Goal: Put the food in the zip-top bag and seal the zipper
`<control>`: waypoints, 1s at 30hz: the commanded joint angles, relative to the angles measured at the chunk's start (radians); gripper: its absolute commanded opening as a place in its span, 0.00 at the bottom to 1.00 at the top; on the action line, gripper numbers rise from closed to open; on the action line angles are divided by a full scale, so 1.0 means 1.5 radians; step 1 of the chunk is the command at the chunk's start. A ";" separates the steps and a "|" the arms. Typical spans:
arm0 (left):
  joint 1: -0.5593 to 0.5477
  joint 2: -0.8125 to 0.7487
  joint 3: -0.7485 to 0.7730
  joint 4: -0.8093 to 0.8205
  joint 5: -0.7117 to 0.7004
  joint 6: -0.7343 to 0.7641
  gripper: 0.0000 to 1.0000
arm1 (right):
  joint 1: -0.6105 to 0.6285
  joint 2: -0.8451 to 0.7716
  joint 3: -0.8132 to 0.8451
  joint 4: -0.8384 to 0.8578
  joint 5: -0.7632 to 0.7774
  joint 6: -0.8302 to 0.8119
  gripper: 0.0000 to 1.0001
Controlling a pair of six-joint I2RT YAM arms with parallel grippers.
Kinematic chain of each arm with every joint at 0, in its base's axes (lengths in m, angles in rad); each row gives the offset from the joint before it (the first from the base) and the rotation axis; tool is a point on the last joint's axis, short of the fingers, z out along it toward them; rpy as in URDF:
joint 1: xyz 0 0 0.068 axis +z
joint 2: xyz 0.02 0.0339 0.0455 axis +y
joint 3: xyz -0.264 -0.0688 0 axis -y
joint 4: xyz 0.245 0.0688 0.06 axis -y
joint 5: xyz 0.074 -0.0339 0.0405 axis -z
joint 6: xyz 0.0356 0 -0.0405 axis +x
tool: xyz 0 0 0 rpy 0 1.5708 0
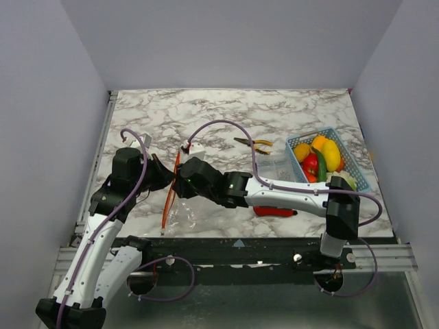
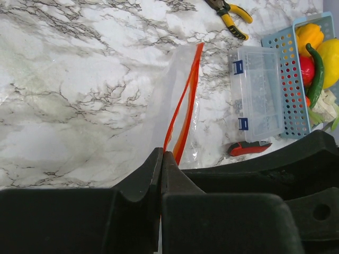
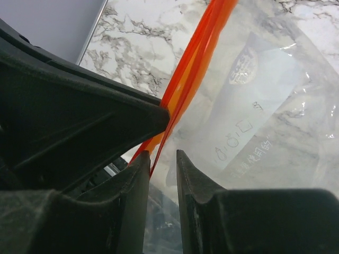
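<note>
Zipper (image 1: 171, 188) runs lengthwise from the near edge of the tabletop (image 1: 233, 116) toward the far side, leaning slightly right, along the left rim of the zip-top bag (image 1: 186, 209). The left pincer (image 2: 162, 154), arm bent forward, clamps it. The right pincer (image 3: 163, 159), arm stretched leftward, stands narrowly parted around the strip.

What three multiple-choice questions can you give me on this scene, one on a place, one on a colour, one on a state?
1. Where is the food? A in the blue basket; B in the zip-top bag; C in the clear box.
2. What colour are the handles of the pliers? A red; B yellow; C green.
3. What is the left gripper doing? A hanging open; B shut on the zipper; C holding the pliers.
Answers: 1 A, peppers fill the basket; 2 B, yellow handles show; 3 B, it clamps the zipper partway along.
</note>
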 commanded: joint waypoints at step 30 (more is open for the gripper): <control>-0.002 -0.028 0.017 -0.045 0.026 0.097 0.18 | -0.007 -0.074 -0.046 0.102 0.039 0.030 0.00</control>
